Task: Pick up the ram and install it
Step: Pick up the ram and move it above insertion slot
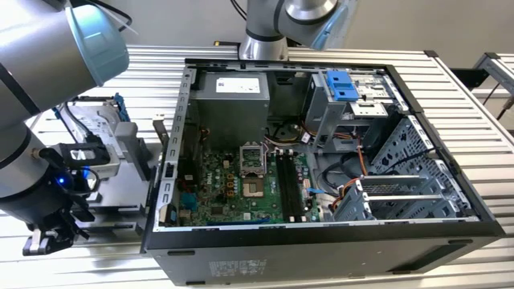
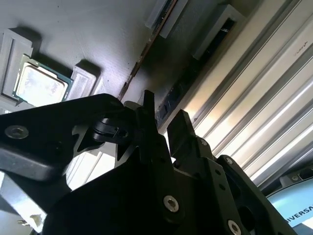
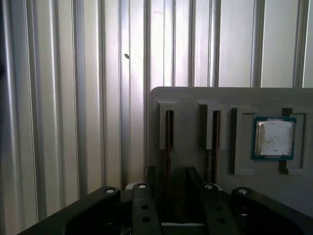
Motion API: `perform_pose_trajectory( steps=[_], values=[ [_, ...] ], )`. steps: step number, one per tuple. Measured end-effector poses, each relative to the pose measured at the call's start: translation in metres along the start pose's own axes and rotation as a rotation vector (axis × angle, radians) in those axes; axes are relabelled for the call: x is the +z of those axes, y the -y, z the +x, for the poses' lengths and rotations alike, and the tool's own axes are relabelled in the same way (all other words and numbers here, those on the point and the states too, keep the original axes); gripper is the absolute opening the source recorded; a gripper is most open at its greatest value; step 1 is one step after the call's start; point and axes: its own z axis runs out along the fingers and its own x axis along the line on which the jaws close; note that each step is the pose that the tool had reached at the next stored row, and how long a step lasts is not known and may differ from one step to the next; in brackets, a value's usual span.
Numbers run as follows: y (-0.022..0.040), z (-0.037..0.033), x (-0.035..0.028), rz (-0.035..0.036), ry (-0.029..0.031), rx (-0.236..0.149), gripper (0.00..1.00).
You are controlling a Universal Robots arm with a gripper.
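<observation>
Low down, gripper (image 3: 171, 178) spread (not pinching), pointing downward, straddling the upright ram (image 3: 168, 128).

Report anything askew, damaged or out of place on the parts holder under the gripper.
Nothing stands out. In the first wrist view the ram and the second stick stand on edge in slots of the grey holder, the processor chip lies flat in its recess, and the open gripper straddles the ram.

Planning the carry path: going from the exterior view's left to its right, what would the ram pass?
Robot arm → grey parts fixture → CPU socket → memory slots → drive cage.
</observation>
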Motion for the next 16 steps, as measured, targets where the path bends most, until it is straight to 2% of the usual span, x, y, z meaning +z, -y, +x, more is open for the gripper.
perform_pose_trajectory(
  steps=[1,16],
  values=[
    [0.0000,-0.0001,0.0000,0.0000,0.0001,0.000,0.00],
    [0.0000,-0.0016,0.0000,0.0000,0.0000,0.000,0.00]
  ],
)
